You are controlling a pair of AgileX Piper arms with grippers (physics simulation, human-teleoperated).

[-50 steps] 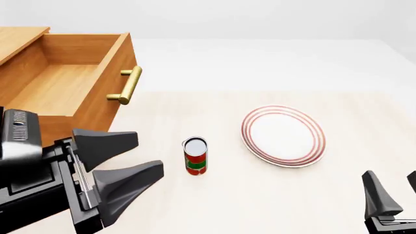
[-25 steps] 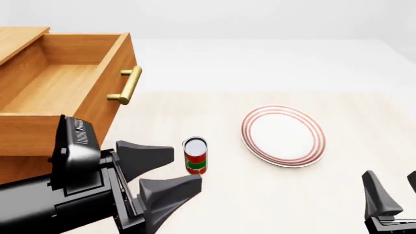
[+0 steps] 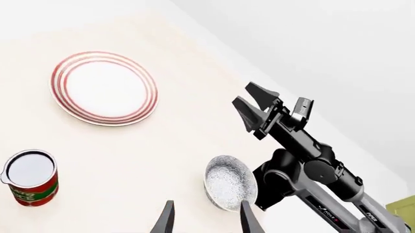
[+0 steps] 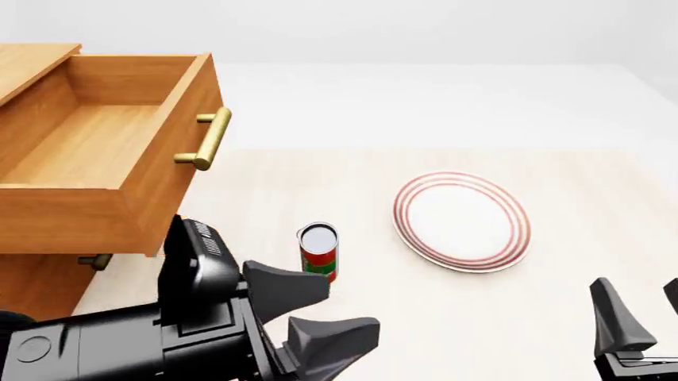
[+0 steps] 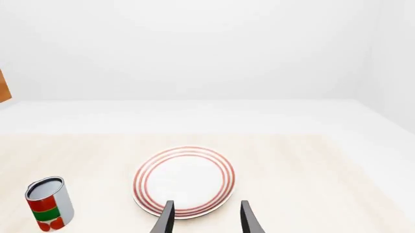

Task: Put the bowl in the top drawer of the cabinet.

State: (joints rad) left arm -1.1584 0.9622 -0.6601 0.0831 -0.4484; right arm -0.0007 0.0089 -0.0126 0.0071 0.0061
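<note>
We see cabinet [image 4: 32, 270] at far left of front view, top drawer [image 4: 101, 151] pulled out, brass handle [image 4: 208, 137] facing right. Left tool [image 4: 317, 317] low at bottom left, fingers apart, nothing held. Can [image 4: 317, 252] just beyond it, plate [image 4: 462, 220] right of centre on table [image 4: 317, 175]. Right tool [image 4: 639, 313] bottom right, fingers apart, empty. Bowl [image 3: 228, 182] shows in left wrist view only, on table beside right arm.
</note>
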